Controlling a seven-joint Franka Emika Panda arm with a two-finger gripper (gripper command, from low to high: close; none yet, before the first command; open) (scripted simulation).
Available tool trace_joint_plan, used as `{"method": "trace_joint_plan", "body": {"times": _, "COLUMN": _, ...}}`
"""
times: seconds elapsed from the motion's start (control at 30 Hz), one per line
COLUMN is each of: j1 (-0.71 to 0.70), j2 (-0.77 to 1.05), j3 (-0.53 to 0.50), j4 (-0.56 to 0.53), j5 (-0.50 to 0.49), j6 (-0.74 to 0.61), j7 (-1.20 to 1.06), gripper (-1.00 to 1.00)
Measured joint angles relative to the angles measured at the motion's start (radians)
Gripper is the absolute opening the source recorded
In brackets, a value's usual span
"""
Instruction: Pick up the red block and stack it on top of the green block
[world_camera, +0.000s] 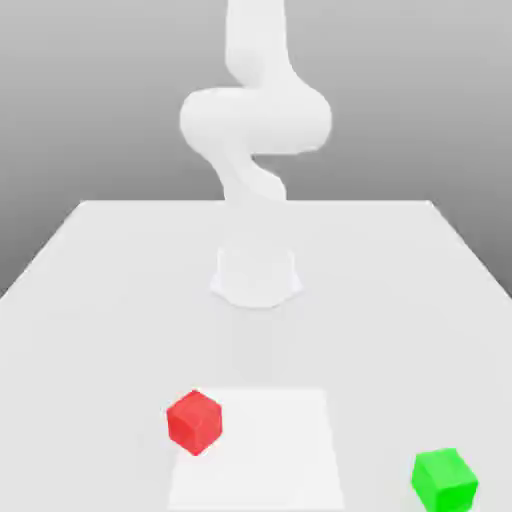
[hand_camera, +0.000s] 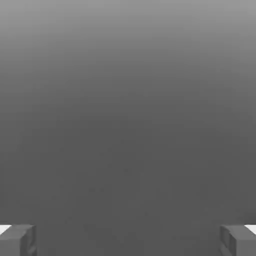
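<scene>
The red block sits on the counter toward the near edge, a little to the exterior view's left of centre, turned so one corner faces the camera. It rests on the left border of a paler square patch marked on the counter top. The green block lies well apart from it, off toward the exterior view's right and nearer the front edge, outside the patch, also turned at an angle. Nothing touches either block, and neither is stacked. Behind them the white arm rises from its round base in the middle of the counter and bends up out of the picture. In the hand view the pincer is spread wide: its two grey fingertips stand at opposite edges with only plain grey between them, gripping nothing
</scene>
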Motion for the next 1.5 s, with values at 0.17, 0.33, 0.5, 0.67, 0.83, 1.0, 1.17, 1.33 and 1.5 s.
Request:
{"method": "trace_joint_plan", "body": {"times": 0.17, "j1": -0.058, "j2": 0.190, "j3": 0.013, "j4": -0.096, "j5": 0.010, "j6": 0.106, "j7": 0.100, "gripper": 0.00}}
{"method": "trace_joint_plan", "body": {"times": 0.33, "j1": -0.102, "j2": 0.372, "j3": 0.016, "j4": -0.188, "j5": 0.007, "j6": 0.207, "j7": 0.205, "gripper": 0.00}}
{"method": "trace_joint_plan", "body": {"times": 0.5, "j1": -0.143, "j2": 0.553, "j3": 0.014, "j4": -0.281, "j5": 0.001, "j6": 0.309, "j7": 0.311, "gripper": 0.00}}
{"method": "trace_joint_plan", "body": {"times": 0.67, "j1": -0.177, "j2": 0.734, "j3": 0.000, "j4": -0.367, "j5": -0.003, "j6": 0.413, "j7": 0.412, "gripper": 0.00}}
{"method": "trace_joint_plan", "body": {"times": 0.83, "j1": -0.179, "j2": 0.916, "j3": 0.002, "j4": -0.359, "j5": -0.008, "j6": 0.559, "j7": 0.431, "gripper": 0.00}}
{"method": "trace_joint_plan", "body": {"times": 1.0, "j1": -0.179, "j2": 0.975, "j3": 0.001, "j4": -0.351, "j5": -0.010, "j6": 0.611, "j7": 0.433, "gripper": -1.00}}
{"method": "trace_joint_plan", "body": {"times": 1.17, "j1": -0.180, "j2": 0.951, "j3": 0.002, "j4": -0.354, "j5": -0.011, "j6": 0.590, "j7": 0.434, "gripper": -1.00}}
{"method": "trace_joint_plan", "body": {"times": 1.33, "j1": -0.179, "j2": 0.785, "j3": 0.007, "j4": -0.376, "j5": -0.007, "j6": 0.446, "j7": 0.429, "gripper": -1.00}}
{"method": "trace_joint_plan", "body": {"times": 1.5, "j1": -0.036, "j2": 0.826, "j3": 0.109, "j4": -0.232, "j5": -0.053, "j6": 0.335, "j7": 0.350, "gripper": -1.00}}
